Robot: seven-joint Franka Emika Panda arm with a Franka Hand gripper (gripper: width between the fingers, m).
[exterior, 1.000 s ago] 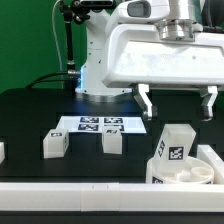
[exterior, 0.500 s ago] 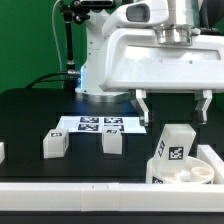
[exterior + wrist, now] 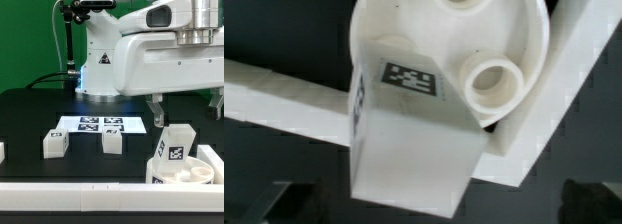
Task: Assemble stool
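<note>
**Wide-open gripper poised over the leg on the seat**

A short white plastic block leg (image 3: 55,145) and a second loose leg (image 3: 112,143) lie beside the marker board (image 3: 100,125). At the exterior view's right, a third leg (image 3: 175,147) stands on the round white plastic disc seat (image 3: 196,173); I cannot tell if it is socketed. The gripper (image 3: 188,114) hangs above, jaws wide, empty. The next move probably calls for descending centred and closing on that leg.

Three legs (image 3: 55,144) (image 3: 112,142) (image 3: 176,143), one seat (image 3: 190,173)

The white arm (image 3: 130,55) leans toward the exterior view's right, wrist pointing down. The gripper (image 3: 187,116) hangs low, its two dark fingers (image 3: 155,108) spread wide, gripping nothing.
</note>
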